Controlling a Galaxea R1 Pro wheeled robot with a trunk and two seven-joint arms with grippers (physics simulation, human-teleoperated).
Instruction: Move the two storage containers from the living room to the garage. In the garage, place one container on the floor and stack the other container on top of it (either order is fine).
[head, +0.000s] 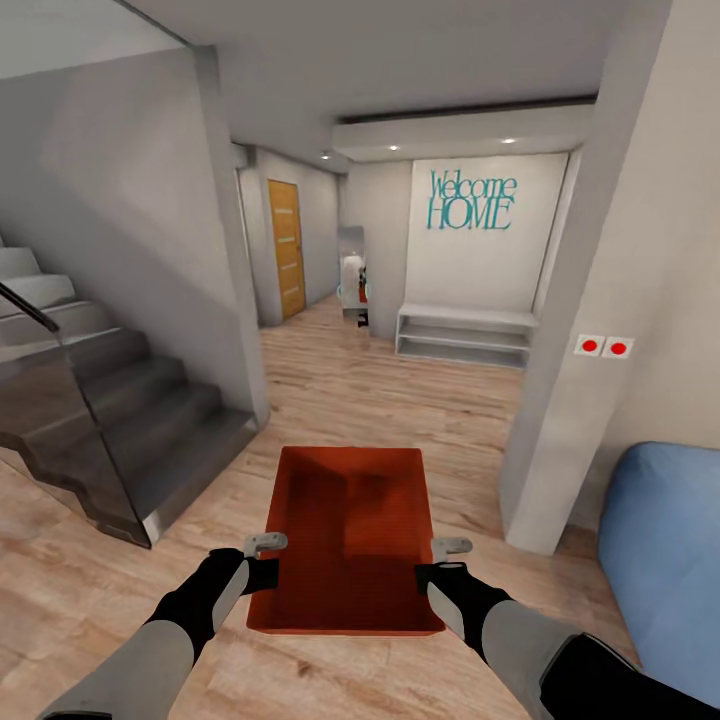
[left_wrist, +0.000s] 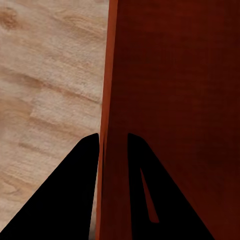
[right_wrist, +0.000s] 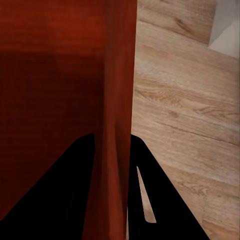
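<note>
Orange-red storage container (head: 350, 520), open-topped, carried level above the light wood-plank floor (head: 400, 400) between both arms. Left gripper (head: 264, 553) clamps the bin's left wall, one finger (left_wrist: 60, 195) either side; right gripper (head: 448, 556) likewise grips the right wall. Staircase (head: 110, 400) left, blue sofa (head: 665, 560) right; a wooden door (head: 285, 250), apparently shut, stands down the hall.

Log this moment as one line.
carry | left gripper shut on bin wall | right gripper same | over wood floor | facing hallway
</note>
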